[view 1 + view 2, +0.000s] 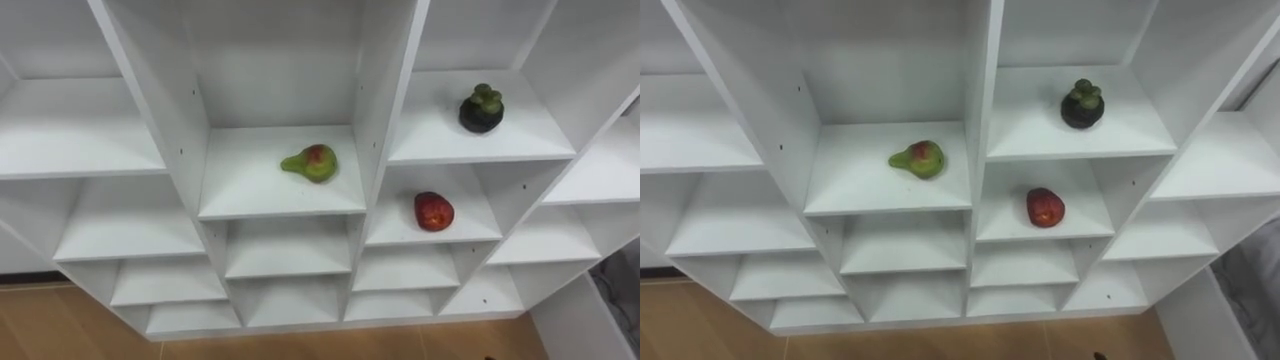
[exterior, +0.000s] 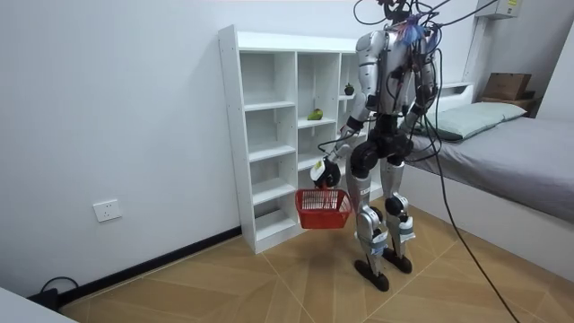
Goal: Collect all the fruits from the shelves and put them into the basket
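Fruit uncollected: 3 pieces lie in the white closet (image 1: 385, 100): glossy green-red pear (image 1: 311, 162) in the middle bay, dark knobby mangosteen (image 1: 481, 110) up right, smooth red apple (image 1: 433, 211) 1 shelf beneath it. Left hand (image 2: 328, 170) hangs low, fingers clamped on the handle of the red mesh basket (image 2: 323, 208). Judged step: first pick pending; it needs a reach into a bay and a wrapping hold on round, slick skin.

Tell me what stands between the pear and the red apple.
A white upright panel separates the pear from the apple, which sits in the next compartment right, slightly lower; seen in the left eye view.
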Controlling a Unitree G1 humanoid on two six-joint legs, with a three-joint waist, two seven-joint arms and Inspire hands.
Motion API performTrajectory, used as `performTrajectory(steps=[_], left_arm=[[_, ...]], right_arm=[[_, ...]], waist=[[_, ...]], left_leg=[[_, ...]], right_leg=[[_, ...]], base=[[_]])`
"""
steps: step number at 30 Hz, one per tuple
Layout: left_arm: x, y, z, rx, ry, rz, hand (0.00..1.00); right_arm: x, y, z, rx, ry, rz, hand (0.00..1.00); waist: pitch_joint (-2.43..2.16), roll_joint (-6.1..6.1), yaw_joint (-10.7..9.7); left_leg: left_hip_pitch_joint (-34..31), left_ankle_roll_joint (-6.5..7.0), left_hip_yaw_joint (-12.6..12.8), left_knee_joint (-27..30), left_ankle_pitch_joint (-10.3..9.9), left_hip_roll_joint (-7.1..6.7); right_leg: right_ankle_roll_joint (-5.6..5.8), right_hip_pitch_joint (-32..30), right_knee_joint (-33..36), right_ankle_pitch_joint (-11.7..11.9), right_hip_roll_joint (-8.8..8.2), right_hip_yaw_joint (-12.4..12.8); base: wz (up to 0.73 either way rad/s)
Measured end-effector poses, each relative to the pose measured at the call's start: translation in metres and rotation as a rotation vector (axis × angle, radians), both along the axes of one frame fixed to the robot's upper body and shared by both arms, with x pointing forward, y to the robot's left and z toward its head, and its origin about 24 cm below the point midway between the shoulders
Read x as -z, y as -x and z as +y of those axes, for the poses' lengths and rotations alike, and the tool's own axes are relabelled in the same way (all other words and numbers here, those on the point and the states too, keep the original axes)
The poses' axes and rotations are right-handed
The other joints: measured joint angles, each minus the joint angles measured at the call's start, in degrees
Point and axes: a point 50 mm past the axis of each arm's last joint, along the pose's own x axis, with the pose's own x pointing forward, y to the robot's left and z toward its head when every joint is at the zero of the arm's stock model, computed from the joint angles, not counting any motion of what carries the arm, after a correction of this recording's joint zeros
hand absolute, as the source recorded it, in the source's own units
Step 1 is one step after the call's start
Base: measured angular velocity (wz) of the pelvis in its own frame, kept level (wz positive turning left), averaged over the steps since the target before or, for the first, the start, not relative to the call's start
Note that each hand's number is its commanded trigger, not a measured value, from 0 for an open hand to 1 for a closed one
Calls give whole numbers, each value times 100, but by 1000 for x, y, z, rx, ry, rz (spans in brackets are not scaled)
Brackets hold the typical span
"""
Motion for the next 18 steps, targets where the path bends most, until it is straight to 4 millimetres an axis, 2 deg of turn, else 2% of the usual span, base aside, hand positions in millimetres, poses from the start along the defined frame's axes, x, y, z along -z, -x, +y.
performTrajectory(steps=[4, 9, 15, 18], left_arm=[[-2, -10, -4, 33, 12, -38, 100], [-8, -21, -6, 59, 30, -125, 100], [-9, -21, -10, 90, 44, -150, 100], [-7, -20, -13, 116, 51, -138, 100]], right_arm=[[-19, -18, 5, -24, -5, -141, 0], [-57, -39, 13, -34, -23, -384, 0], [-82, -50, 16, -36, 5, -530, 0], [-107, -62, 18, -21, 24, -672, 0]], waist=[[-5, 2, -4], [-8, -24, -6], [-15, -34, 1], [-12, -29, 9]], left_leg=[[-86, -1, 30, 20, 1, 0], [-158, -3, 81, 24, 3, 2], [-149, -5, 121, 23, 4, 4], [-150, -7, 197, 23, 5, 11]], right_leg=[[0, -90, 3, 1, -4, 18], [0, -174, 0, 1, -4, 96], [0, -171, -5, 1, 1, 163], [0, -192, -9, 1, 11, 286]], base=[[-4], [-4], [-2], [-11]])
